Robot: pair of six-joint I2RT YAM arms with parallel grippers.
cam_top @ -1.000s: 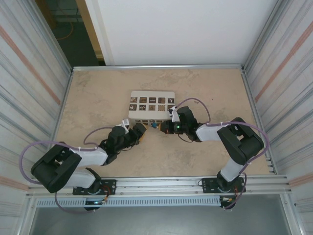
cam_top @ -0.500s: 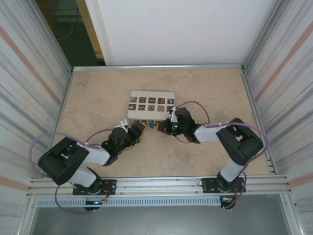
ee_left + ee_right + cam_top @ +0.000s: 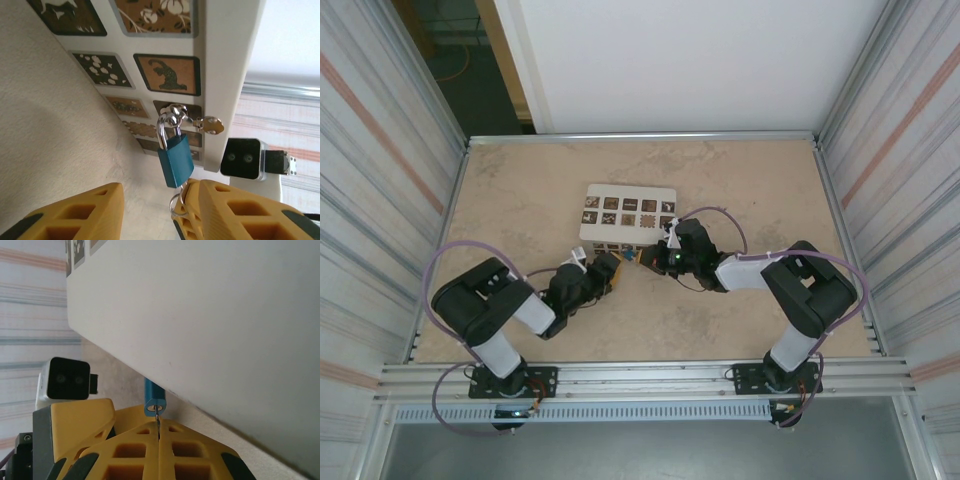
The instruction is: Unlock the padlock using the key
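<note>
Top view: your left gripper (image 3: 613,266) and right gripper (image 3: 649,258) point at each other, tips close, low over the table (image 3: 750,180). The padlock (image 3: 633,255) is the blue speck between the two tips, right against the near wall of the white box (image 3: 628,203). Jaw state is hard to read from up here.

Left wrist view: your left fingers (image 3: 75,215) stand spread, with an open gap and nothing pinched. The padlock sits just ahead of that gap, a bit toward the finger on the right of the view. It is hooked by its shackle (image 3: 164,131) through a shiny loop (image 3: 176,111) on the box's tiled face. A small wire ring (image 3: 176,206) sits at the lock's bottom end, right by that finger's inner edge; touching or not, can't tell. A pale wing-shaped tab (image 3: 210,124) sticks out beside the loop. The right arm's camera block (image 3: 242,159) shows beyond the same finger.

Right wrist view: your right fingers (image 3: 130,450) are pressed together, pinching the key (image 3: 157,416), a thin metal sliver poking out of the tips. Its far end meets the padlock's bottom face, straight ahead of the tips. How deep it goes in, can't tell. The lock is tucked against the box wall. The left arm's yellow finger and camera (image 3: 65,377) sit close by, left of your right tips.
</note>
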